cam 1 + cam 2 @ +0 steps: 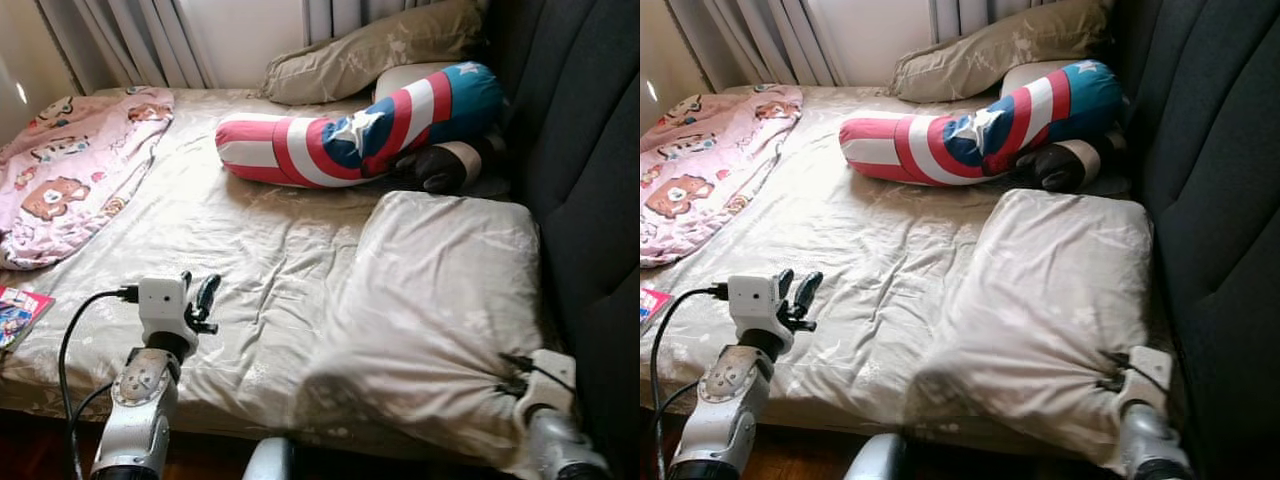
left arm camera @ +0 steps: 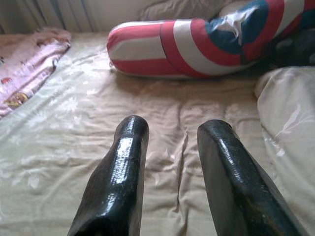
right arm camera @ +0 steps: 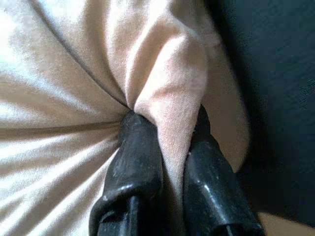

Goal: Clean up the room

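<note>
I had the right claw (image 3: pixel 167 142) pinched shut on a fold at the near corner of the beige pillow (image 1: pixel 440 310), which lay on the bed (image 1: pixel 250 240) against the dark headboard (image 1: pixel 590 180). The left claw (image 2: pixel 170 162) was parted, holding nothing, hovering over the rumpled sheet near the bed's front edge. Only a small fold of fabric sat between the right fingers (image 3: pixel 135 162), so my call was to lift slow and drag low, or the cover could slip out. I judged the right claw should drag the pillow by that corner alone. The striped bolster (image 1: pixel 370 125) and pink blanket (image 1: pixel 70 170) lay well apart, still to tidy.
</note>
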Controlling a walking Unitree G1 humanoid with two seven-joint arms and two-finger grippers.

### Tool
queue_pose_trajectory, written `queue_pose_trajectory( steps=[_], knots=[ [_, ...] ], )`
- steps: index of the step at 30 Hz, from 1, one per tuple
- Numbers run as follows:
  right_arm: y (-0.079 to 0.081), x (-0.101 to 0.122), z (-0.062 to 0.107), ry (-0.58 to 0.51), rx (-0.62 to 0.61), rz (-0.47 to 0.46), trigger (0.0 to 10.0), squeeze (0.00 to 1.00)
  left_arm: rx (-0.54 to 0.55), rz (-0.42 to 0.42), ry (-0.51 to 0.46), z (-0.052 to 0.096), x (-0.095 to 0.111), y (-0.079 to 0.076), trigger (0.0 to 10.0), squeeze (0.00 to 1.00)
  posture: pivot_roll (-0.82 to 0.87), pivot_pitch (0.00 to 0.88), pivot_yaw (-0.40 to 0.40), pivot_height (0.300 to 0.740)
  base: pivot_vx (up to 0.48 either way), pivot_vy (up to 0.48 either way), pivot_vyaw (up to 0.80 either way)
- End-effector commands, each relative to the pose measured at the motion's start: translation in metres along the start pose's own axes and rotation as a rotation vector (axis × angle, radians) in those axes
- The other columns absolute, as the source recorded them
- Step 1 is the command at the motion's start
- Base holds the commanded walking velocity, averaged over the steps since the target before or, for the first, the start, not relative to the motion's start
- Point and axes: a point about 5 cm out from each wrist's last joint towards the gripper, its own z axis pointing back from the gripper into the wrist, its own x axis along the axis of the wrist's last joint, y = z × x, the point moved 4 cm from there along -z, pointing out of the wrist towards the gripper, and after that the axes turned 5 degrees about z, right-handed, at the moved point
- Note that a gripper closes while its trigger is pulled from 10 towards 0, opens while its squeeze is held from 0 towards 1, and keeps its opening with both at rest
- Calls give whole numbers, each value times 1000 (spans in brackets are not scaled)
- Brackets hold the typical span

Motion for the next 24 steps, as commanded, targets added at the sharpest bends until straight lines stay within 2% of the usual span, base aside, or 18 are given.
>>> queue_pose_trajectory(
  steps=[1, 2, 4, 5, 12, 13, 14, 16, 17, 18, 19, 24],
  knots=[
    [-56, 39, 0, -111, -213, 2, 0, 0, 2, -22, -7, -2, 1, 3, 10000, 0, -12, 0, 52, 635, 0, 0, 0],
    [-64, 44, 1, -120, -246, 14, 0, 0, -1, -22, -6, -2, 1, 3, 10000, 0, -12, 0, 53, 635, 0, 0, 0],
    [-64, 44, 1, -120, -246, 14, 0, 0, -1, -22, -6, -2, 1, 3, 10000, 0, -12, 0, 53, 635, 0, 0, 0],
    [-79, 51, 3, -140, -316, 36, 0, 0, -7, -22, -4, -3, -1, 1, 10000, 0, -10, 0, 58, 635, 0, 0, 0],
    [-93, 55, 6, -142, -385, 78, 0, 0, -3, -25, -3, -2, -1, 5, 10000, 0, -5, 0, 63, 635, 0, 0, 0],
    [-90, 54, 5, -134, -373, 88, 2118, 0, -2, -26, -3, -2, -2, 5, 10000, 0, -5, 0, 63, 635, 0, 0, 0],
    [-90, 54, 5, -134, -373, 88, 2118, 0, -2, -26, -3, -2, -2, 5, 10000, 0, -5, 0, 63, 635, 0, 0, 0],
    [-82, 49, 4, -118, -347, 98, 10000, 0, -1, -28, -3, -2, -3, 6, 10000, 0, -2, 0, 63, 635, 0, 0, 0],
    [-82, 49, 4, -118, -347, 98, 10000, 0, -1, -28, -3, -2, -3, 6, 10000, 0, -2, 0, 63, 635, 0, 0, 0],
    [-74, 43, 3, -105, -326, 90, 10000, 0, -1, -30, -3, -2, -3, 7, 10000, 0, 3, 0, 63, 635, 0, 0, 0],
    [-70, 40, 2, -105, -317, 80, 10000, 1000, 0, -31, -3, -2, -4, 7, 10000, 0, 4, 0, 64, 635, 0, 0, 0],
    [-55, 48, 1, -162, -268, 94, 10000, 1000, 9, -29, -2, -1, -4, 10, 10000, 0, 2, 0, 64, 635, 0, 0, 0]
  ],
)
